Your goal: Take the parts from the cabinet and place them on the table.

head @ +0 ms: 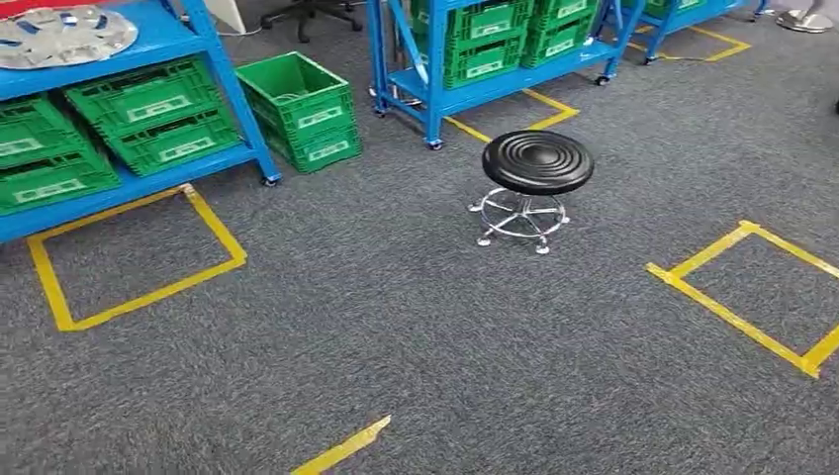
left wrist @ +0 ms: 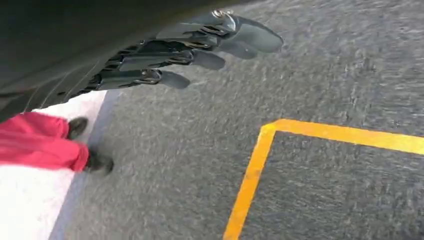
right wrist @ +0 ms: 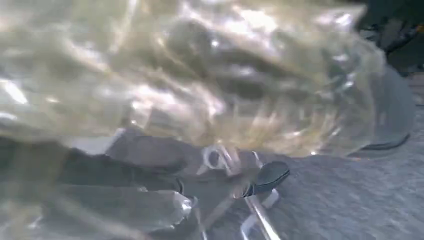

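My left hand (left wrist: pixel 190 55) hangs over the grey carpet (left wrist: pixel 310 75), fingers straight and apart, holding nothing; yellow floor tape (left wrist: pixel 255 170) runs below it. My right hand (right wrist: pixel 150 185) grips a part wrapped in a crinkled clear plastic bag (right wrist: pixel 210 75), blurred, so I cannot tell what the part is. Ahead on the carpet I see a black round stool (head: pixel 537 161), blue racks (head: pixel 223 69) with green crates (head: pixel 148 114), and a silver wheel cover (head: pixel 61 35) on the left rack's top shelf.

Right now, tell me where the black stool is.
In the head view, the black stool stands on the grey carpet, right of centre, before the blue rack of green crates.
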